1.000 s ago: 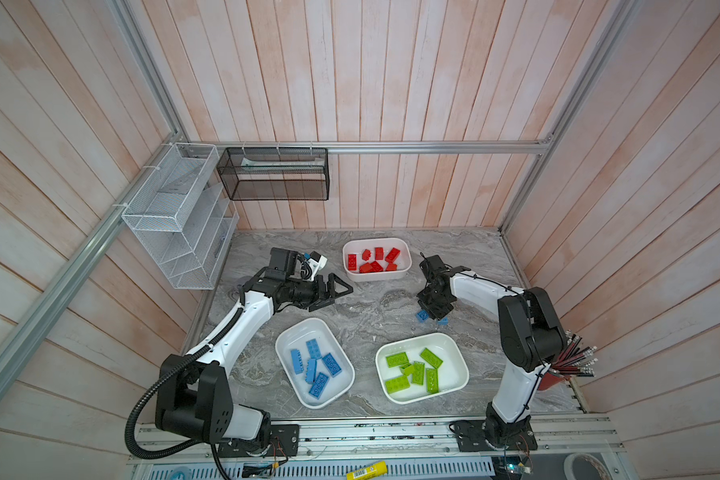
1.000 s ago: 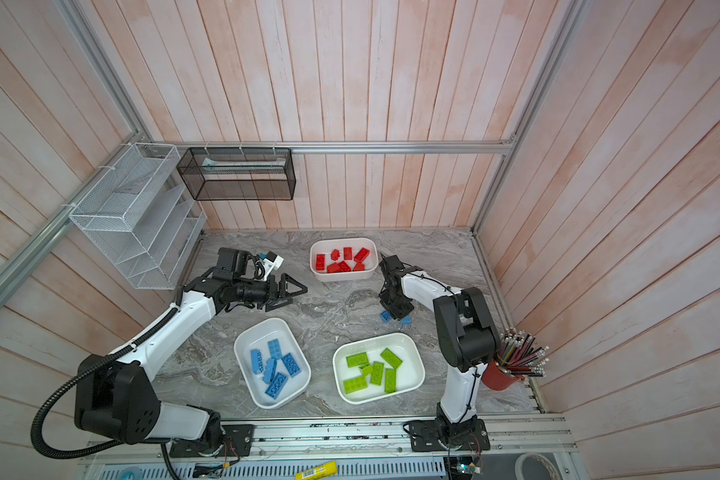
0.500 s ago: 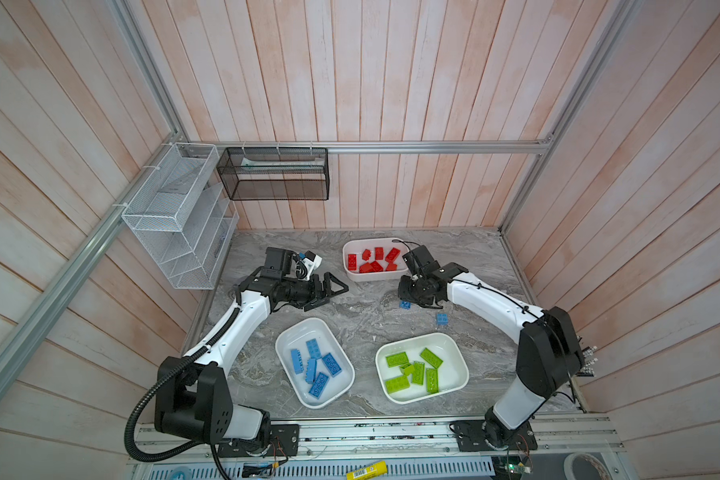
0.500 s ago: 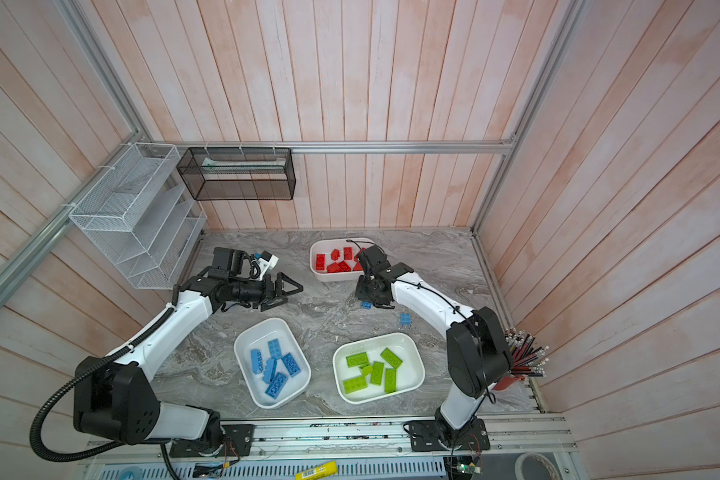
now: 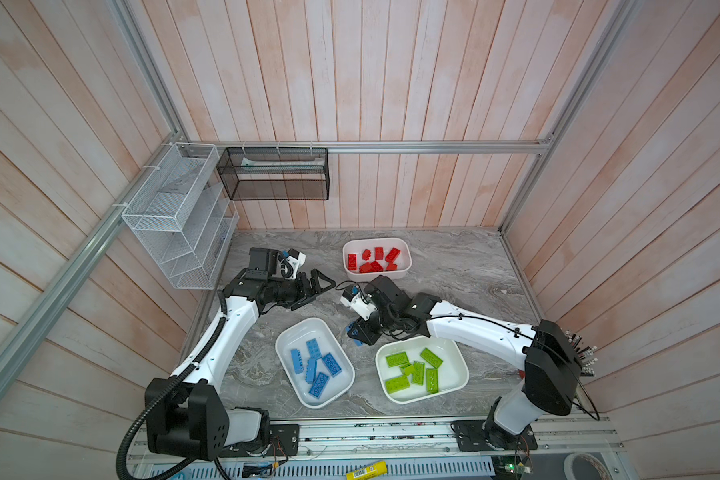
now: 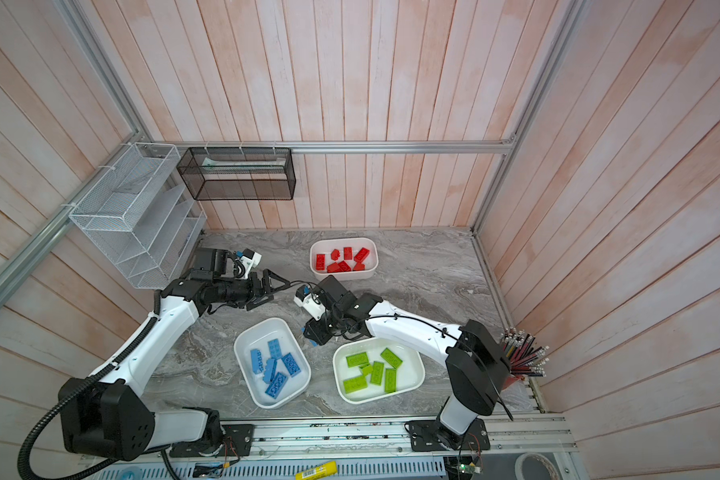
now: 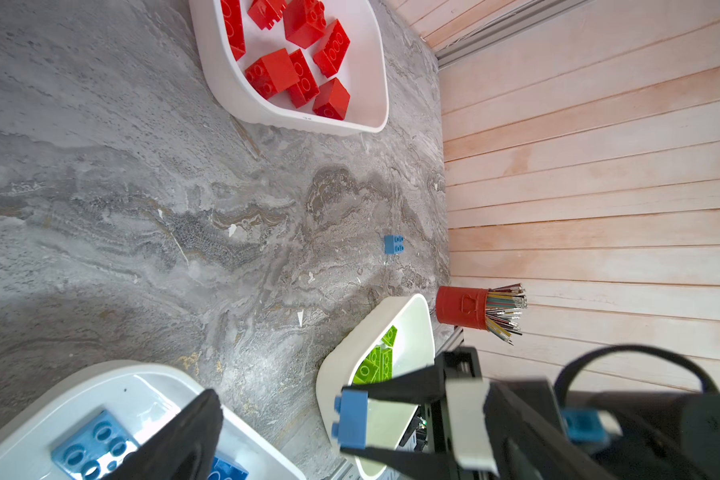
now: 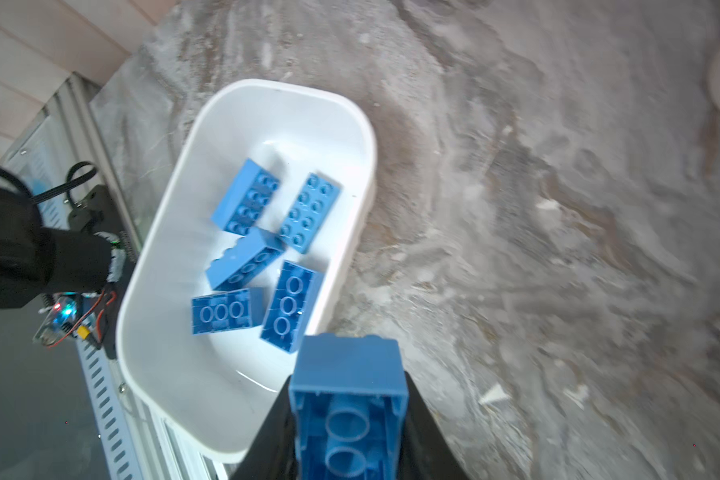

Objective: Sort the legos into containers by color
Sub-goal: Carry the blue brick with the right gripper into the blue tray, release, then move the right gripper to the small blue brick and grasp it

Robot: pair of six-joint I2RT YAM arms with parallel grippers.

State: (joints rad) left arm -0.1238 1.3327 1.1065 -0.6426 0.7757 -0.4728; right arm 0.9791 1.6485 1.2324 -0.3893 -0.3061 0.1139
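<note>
Blue brick (image 8: 348,399) is pinched in the right tool (image 5: 360,332) just beside the blue-brick tub (image 5: 281,345), outside its rim, left tool (image 5: 321,284) spread and empty above the desk (image 5: 454,270); advise carrying fully over the rim, then releasing low.

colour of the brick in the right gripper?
The brick is blue, clearest in the right wrist view.
</note>
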